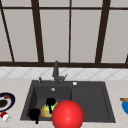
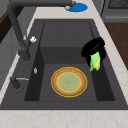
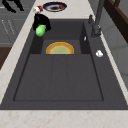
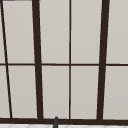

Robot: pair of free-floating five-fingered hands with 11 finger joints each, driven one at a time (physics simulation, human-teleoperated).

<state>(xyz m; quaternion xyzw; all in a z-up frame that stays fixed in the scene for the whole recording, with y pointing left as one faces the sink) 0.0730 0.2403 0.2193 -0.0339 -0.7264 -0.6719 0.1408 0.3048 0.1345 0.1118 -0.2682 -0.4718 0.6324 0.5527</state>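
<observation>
Red ball (image 1: 67, 115) sits nearest, one only. One right hand (image 1: 51, 102) is clenched round one green sponge (image 2: 95, 61), long axis hanging downward over one yellow plate (image 2: 69, 81); left hand (image 1: 34, 114) can't tell.

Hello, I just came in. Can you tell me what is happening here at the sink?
A robot hand is above the front edge of the sink's deep basin, its fingers curled round a green and yellow sponge. Below it a yellow plate lies flat on the basin floor, apart from the sponge. The other robot hand shows at the basin's front left corner in the front view. A large red ball shows at the front edge there.
</observation>
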